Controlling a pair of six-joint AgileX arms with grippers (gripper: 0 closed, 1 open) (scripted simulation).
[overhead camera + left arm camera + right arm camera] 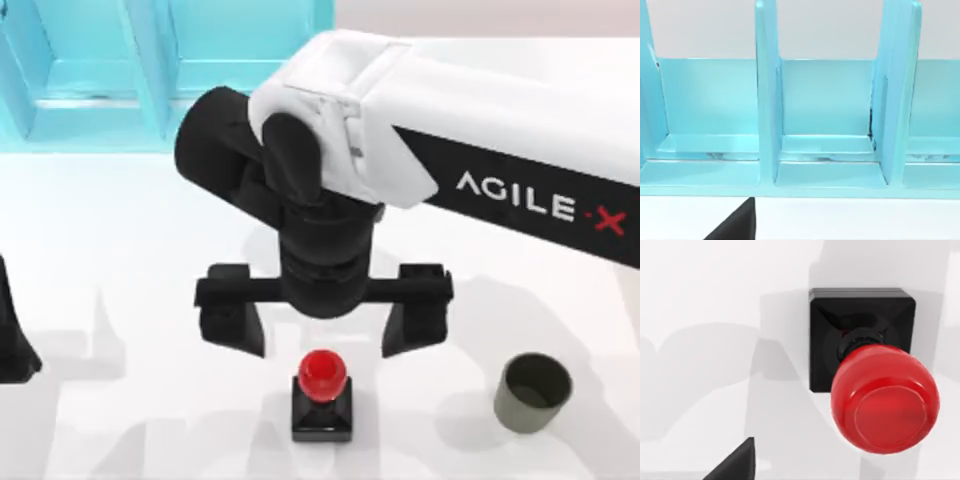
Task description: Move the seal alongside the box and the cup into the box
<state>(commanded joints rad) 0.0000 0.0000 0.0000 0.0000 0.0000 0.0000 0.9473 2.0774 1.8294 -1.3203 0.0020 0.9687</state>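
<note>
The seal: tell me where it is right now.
In the top view the seal stands upright on the table near the bottom edge, around the middle, just below the right gripper with its open fingers, with the cup to its right.

White arm (480, 110), black AGILE·X stripe, black wrist, two blocky black jaws

The pale blue compartmented box (150, 75) runs off the top view's upper edge, its right part hidden behind the white-and-black right arm (480, 130); the black left arm (12, 340) is cut by the left edge, its gripper unseen.
</note>
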